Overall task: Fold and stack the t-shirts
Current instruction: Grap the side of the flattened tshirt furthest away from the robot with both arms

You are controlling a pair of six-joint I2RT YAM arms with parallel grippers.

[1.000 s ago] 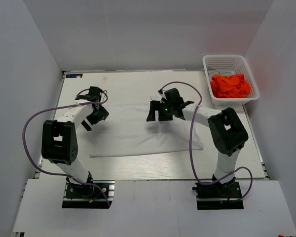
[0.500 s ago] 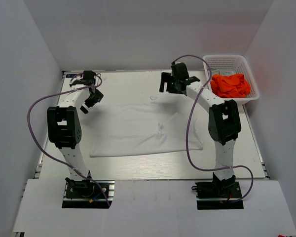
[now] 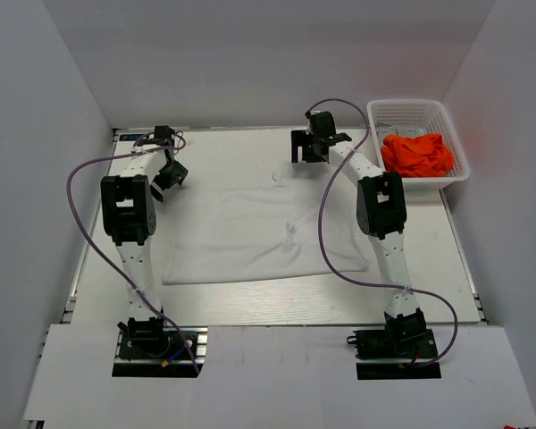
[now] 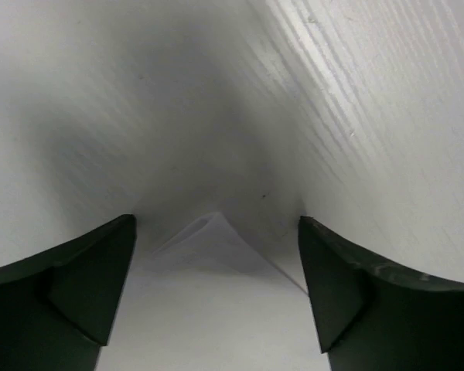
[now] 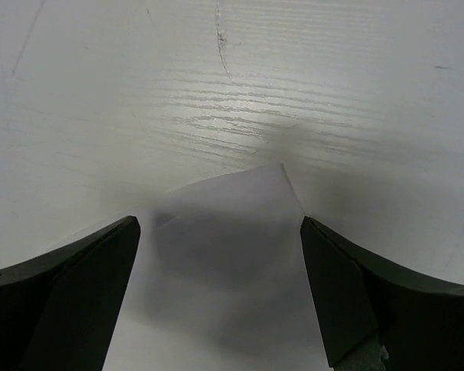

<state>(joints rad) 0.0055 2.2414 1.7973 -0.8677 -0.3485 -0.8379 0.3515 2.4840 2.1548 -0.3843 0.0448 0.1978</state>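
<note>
A plain white t-shirt (image 3: 250, 234) lies spread flat in the middle of the table. My left gripper (image 3: 166, 175) is open just above its far left corner; in the left wrist view that white corner (image 4: 215, 246) lies on the table between my open fingers (image 4: 85, 286), ungripped. My right gripper (image 3: 305, 150) is open by the far right corner; in the right wrist view the corner (image 5: 232, 232) lies between the open fingers (image 5: 356, 294). Bright orange t-shirts (image 3: 417, 154) are bunched in the basket.
The white lattice basket (image 3: 409, 106) stands at the table's far right corner. Purple cables loop from both arms over the table sides. Bare white wood-grain table (image 3: 232, 147) lies beyond the shirt's far edge.
Both arms have reached out to the far side. My right gripper left the shirt's middle for its far right corner, my left went to the far left corner. The shirt's far right edge still lies where it was.
</note>
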